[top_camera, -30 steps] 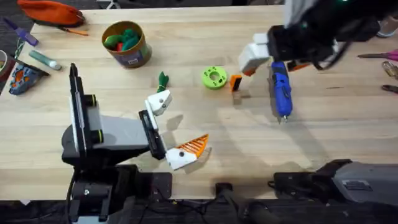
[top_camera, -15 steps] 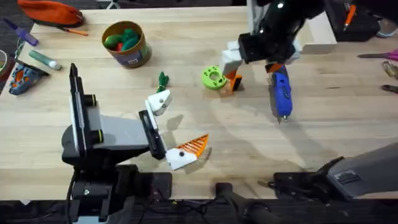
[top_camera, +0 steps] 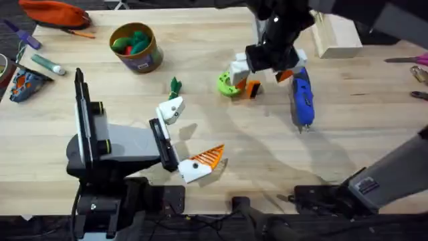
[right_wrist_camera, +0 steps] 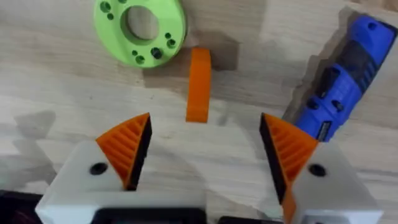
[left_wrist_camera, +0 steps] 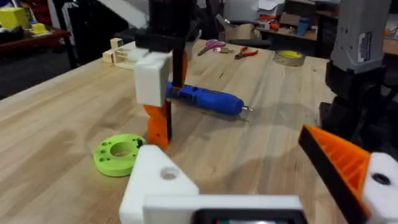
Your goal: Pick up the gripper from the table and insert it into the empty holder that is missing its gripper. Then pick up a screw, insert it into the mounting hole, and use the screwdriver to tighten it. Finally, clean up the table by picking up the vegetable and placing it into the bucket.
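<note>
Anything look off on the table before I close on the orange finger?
The left claw lacks one finger: its white holder is bare while the other pad is orange. The loose finger stands on edge beside the green disc, between the right claw's open pads.

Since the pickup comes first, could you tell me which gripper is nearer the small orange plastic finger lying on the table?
Right. The right gripper hangs open directly above the orange finger; the left gripper sits farther back, near its base.

The orange finger [right_wrist_camera: 199,85] stands on edge on the bench, beside the blue screwdriver [top_camera: 301,98] lying flat. The green vegetable [top_camera: 175,86] lies near the yellow bucket [top_camera: 137,48].
</note>
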`<action>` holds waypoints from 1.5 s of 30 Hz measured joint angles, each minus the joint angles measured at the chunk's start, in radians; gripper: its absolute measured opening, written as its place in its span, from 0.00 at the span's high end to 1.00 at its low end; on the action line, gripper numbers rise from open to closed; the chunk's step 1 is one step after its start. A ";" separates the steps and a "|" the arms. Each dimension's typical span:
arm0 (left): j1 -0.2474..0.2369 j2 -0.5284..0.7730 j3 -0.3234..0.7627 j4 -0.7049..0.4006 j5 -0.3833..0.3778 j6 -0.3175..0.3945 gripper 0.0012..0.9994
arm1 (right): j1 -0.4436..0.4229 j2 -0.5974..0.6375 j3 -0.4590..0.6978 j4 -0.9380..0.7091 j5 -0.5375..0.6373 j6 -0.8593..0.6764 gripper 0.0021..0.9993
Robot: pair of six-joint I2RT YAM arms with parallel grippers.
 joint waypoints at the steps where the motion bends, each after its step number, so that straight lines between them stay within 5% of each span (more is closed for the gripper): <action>1: 0.000 0.000 0.000 0.000 0.000 0.000 0.01 | 0.000 0.014 0.000 0.004 0.000 0.010 0.02; 21: 0.000 0.000 0.000 0.000 0.000 0.000 0.01 | 0.000 0.095 0.000 0.075 0.000 0.076 0.14; 35: 0.000 0.000 0.000 0.000 0.000 0.000 0.01 | 0.000 0.118 0.000 0.090 0.000 0.088 0.39; 45: 0.000 0.000 0.000 0.000 0.000 0.000 0.01 | 0.000 0.118 0.000 0.080 0.000 0.088 0.46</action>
